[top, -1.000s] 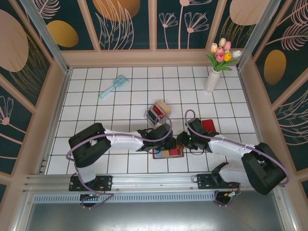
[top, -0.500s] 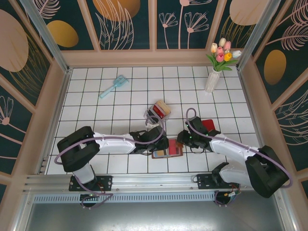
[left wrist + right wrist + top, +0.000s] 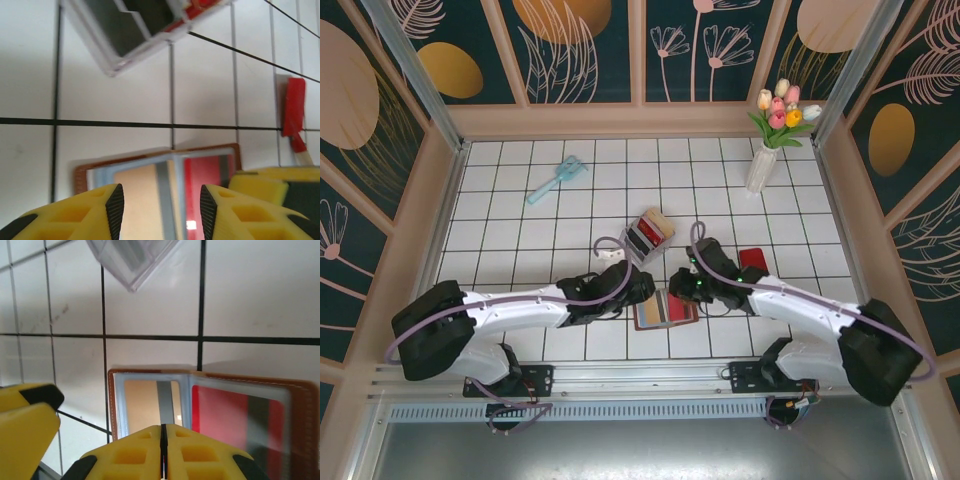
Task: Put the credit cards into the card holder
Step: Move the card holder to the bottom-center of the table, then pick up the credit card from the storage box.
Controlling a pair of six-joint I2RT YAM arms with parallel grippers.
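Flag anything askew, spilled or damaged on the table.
The clear tray sits diagonal to the tiles, behind the open card holder, which is slightly tilted too. Nothing looks spilled or damaged.

No text, label, brand, number or sign can be read in any view. The credit cards in the card holder, at the middle of the right wrist frame, show only plain colour bands, too blurred for print.

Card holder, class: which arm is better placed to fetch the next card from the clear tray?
Probably left: the left end effector is open, with the clear tray ahead; the right end effector is shut over the card holder.
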